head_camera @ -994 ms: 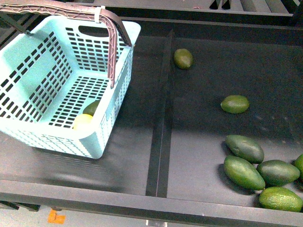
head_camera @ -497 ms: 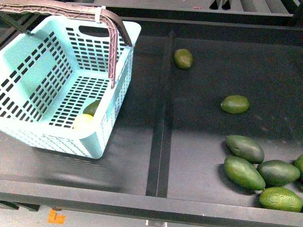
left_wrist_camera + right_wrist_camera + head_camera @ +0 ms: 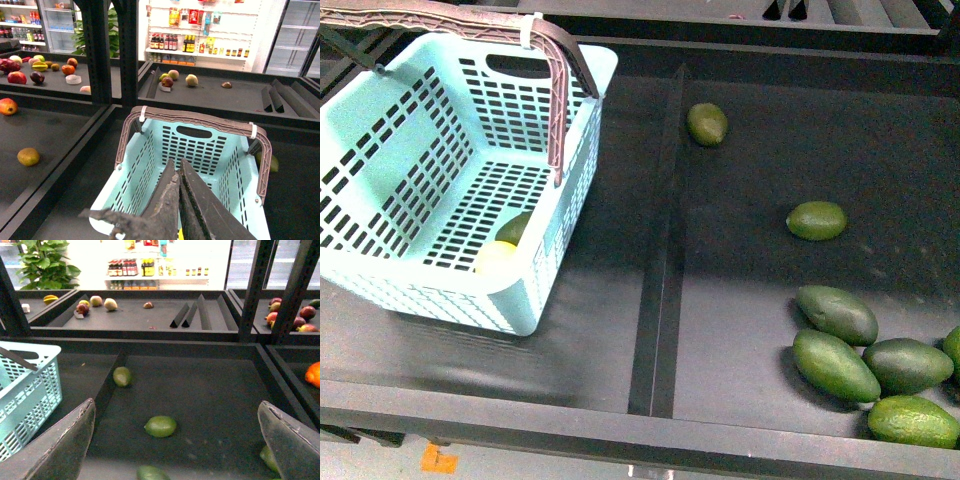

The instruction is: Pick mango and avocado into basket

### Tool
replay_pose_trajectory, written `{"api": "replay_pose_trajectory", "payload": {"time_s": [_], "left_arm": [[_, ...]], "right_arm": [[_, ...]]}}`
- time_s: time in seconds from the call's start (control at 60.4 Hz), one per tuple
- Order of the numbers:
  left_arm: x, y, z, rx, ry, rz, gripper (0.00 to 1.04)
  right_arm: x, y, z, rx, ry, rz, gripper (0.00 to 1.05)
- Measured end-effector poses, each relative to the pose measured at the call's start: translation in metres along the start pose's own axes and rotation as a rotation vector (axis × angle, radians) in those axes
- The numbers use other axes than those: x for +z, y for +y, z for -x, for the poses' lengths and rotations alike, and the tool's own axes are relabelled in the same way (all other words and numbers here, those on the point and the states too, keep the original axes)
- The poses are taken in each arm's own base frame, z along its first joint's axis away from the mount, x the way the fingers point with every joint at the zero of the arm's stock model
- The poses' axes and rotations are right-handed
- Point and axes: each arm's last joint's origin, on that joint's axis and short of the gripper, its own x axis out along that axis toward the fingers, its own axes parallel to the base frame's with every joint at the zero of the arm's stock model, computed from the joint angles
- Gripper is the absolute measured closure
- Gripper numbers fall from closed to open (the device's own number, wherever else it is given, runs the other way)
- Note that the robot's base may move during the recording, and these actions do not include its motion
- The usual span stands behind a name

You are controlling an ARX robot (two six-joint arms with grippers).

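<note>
I see the mango and avocado lying in the basket. Left tool pressed together above it. Right tool spread wide, holding nothing.

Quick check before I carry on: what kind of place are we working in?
Most likely a grocery shop's produce section. Loose dark green avocados lie in black display bins, a light turquoise plastic shopping basket stands alongside, and shelves of bottled goods with glass-door fridges line the back.

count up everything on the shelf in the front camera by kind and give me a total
Avocados loose on the shelf: 7, one cut by the frame edge
Avocado in the basket: 1
Mango: 1
Basket: 1
Total: 10
</note>
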Motion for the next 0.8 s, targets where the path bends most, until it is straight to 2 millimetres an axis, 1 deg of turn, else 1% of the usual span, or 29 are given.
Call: {"api": "replay_pose_trajectory", "payload": {"time_s": [0.298, 0.381, 0.431, 0.795], "left_arm": [[0.000, 0.000, 0.006, 0.000, 0.000, 0.000, 1.03], [-0.005, 0.000, 0.013, 0.000, 0.033, 0.000, 1.03], [-0.003, 0.000, 0.017, 0.000, 0.006, 0.000, 1.03], [-0.003, 0.000, 0.017, 0.000, 0.005, 0.000, 1.03]], "right_arm": [[0.000, 0.000, 0.000, 0.000, 0.000, 0.000, 0.09], [0.000, 0.000, 0.000, 0.000, 0.000, 0.000, 0.09], [0.000, 0.000, 0.000, 0.000, 0.000, 0.000, 0.09], [0.000, 0.000, 0.000, 0.000, 0.000, 0.000, 0.09]]}}
